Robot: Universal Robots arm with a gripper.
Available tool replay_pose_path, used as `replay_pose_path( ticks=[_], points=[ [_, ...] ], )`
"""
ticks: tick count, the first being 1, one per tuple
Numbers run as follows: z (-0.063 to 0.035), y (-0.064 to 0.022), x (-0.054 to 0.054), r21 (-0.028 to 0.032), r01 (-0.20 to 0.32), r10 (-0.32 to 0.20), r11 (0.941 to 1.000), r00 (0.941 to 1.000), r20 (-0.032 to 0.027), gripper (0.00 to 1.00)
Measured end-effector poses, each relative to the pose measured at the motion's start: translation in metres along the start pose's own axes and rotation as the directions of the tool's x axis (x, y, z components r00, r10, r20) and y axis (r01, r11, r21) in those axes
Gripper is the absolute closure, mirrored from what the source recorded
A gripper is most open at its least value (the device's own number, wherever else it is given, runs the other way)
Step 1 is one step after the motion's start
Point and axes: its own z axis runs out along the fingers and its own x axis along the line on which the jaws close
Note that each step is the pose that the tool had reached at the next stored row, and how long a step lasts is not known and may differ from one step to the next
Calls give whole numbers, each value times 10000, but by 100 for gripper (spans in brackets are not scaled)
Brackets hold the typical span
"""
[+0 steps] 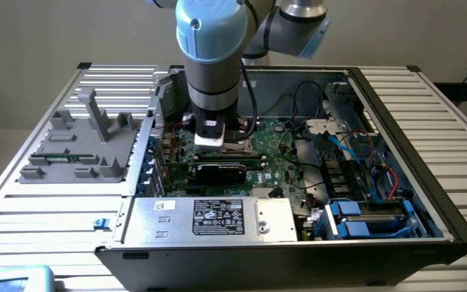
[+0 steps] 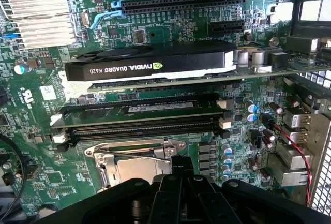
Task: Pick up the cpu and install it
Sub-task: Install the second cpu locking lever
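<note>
My gripper (image 1: 217, 139) hangs low inside the open computer case (image 1: 396, 121), right over the motherboard's processor socket. In the wrist view its black body (image 2: 181, 169) sits against the socket's metal frame (image 2: 135, 149). A silvery-beige flat surface (image 2: 132, 172) lies inside that frame, partly covered by the gripper. It looks like the cpu's top, but I cannot tell for certain, nor whether the gripper is holding it.
A black graphics card (image 2: 150, 66) and memory modules (image 2: 145, 111) stand close beside the socket, with a finned heat sink (image 2: 36, 12) further off. A white-labelled silver box (image 1: 217, 219), blue drive bays (image 1: 363, 219) and cables (image 1: 339, 146) crowd the case. A grey fixture (image 1: 83, 143) stands at the exterior view's left.
</note>
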Motion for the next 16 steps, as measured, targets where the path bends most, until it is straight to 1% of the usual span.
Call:
replay_pose_path(
  ticks=[6,16],
  points=[
    [72,26,-15,40,-76,76,10000,10000,19,89],
    [178,68,-54,147,-170,170,9997,9998,36,89]
  ],
)
